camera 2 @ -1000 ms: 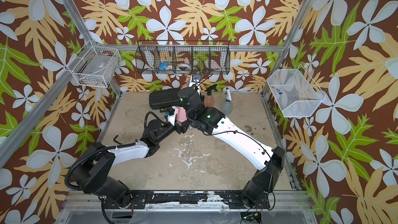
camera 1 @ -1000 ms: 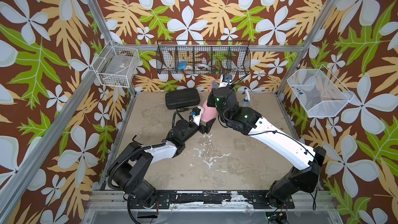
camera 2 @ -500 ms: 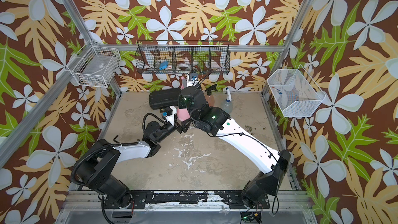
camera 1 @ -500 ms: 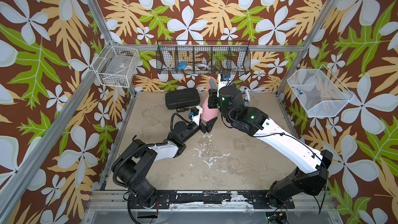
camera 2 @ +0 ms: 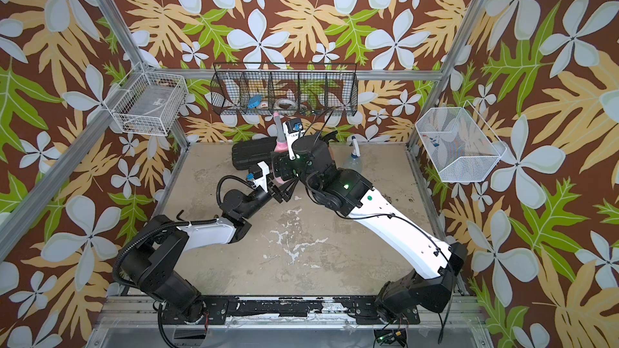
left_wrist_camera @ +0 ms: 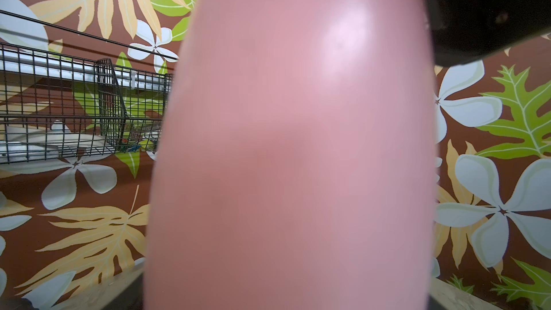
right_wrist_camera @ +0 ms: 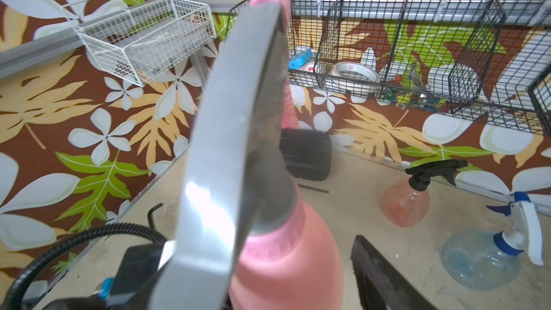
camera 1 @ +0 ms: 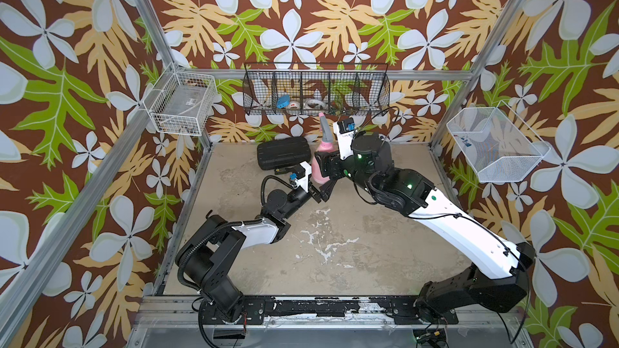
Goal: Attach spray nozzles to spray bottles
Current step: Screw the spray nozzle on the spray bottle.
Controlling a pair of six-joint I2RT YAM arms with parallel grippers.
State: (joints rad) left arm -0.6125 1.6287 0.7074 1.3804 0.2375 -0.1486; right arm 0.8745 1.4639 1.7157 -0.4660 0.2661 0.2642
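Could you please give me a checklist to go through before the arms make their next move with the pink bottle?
1. Grey-and-pink nozzle sits on pink bottle: ok.
2. Nozzle screwed fully tight: cannot tell.
3. Left gripper grips the pink bottle low down: ok.
4. Right gripper open, finger clear of the bottle: ok.
5. Orange bottle and blue bottle stand capped at the back: ok.

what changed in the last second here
The right gripper opened off the grey nozzle and its arm drew back toward its own side. The left gripper still holds the pink bottle, nozzle still on top; the black case did not move.
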